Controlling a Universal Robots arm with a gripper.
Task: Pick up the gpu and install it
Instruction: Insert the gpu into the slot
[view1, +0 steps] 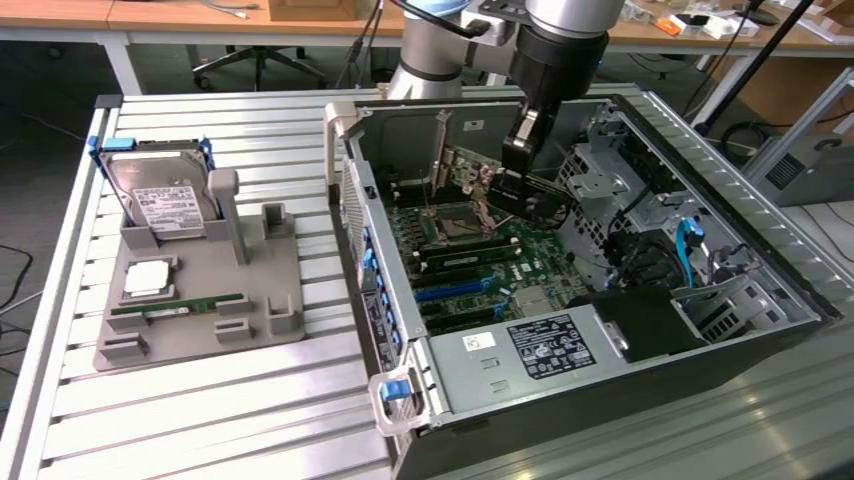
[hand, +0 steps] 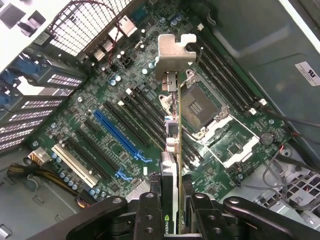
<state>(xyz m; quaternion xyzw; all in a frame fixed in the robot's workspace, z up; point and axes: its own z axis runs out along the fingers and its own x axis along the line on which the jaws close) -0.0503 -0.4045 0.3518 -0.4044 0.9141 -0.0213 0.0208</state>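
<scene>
In the upper middle of the exterior view, the claw (view1: 515, 160) is clamped narrowly on the gpu (hand: 178, 125), holding it edge-on inside the open computer case (view1: 400, 130), over the motherboard (hand: 100, 100) beside the CPU socket (hand: 197, 107).

Green motherboard (hand: 239, 150), blue slot (hand: 120, 134), gpu (hand: 171, 129) with silvery bracket (hand: 175, 50), black pincer (hand: 175, 209)

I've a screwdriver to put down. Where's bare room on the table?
Free: table slats on the camera's side of the tray, and a narrow strip between tray and case. Crowded: inside the case, where the fingers hold the gpu.
</scene>
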